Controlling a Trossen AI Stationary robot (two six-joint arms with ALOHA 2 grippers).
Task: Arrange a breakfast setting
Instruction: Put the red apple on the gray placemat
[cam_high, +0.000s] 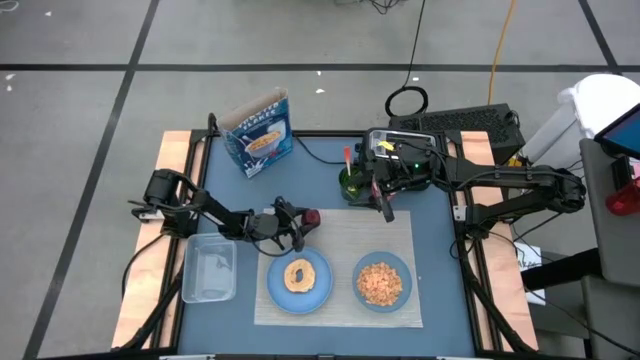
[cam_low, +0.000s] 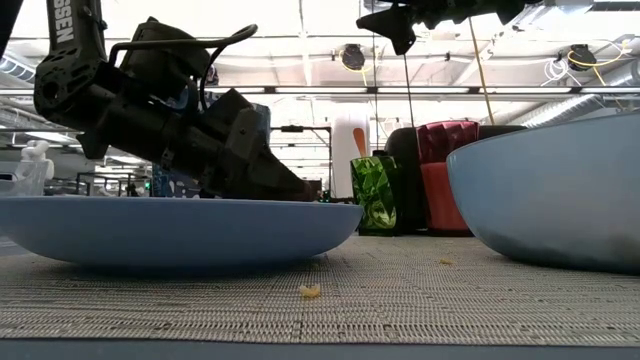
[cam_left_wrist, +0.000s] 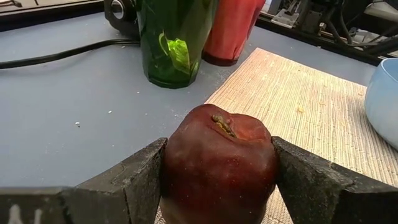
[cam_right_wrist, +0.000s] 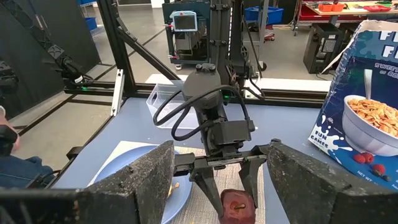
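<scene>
Left of centre in the overhead frame, the left claw (cam_high: 300, 228) grips a small dark-red fruit (cam_high: 311, 217) at the upper-left corner of the beige woven rectangular placemat (cam_high: 340, 230), just above the light-blue round plate (cam_high: 299, 281) carrying a round bagel (cam_high: 299, 275). Released there, the rounded fruit could roll off the mat. The right claw (cam_high: 387, 208), spread and empty, hangs above the mat's upper centre. Blue-topped bench (cam_high: 320, 165); grey tiled floor beyond.

Cereal box (cam_high: 258, 132) at the table's back, clear tub (cam_high: 209, 268) front left, green cup (cam_left_wrist: 174, 38)
</scene>
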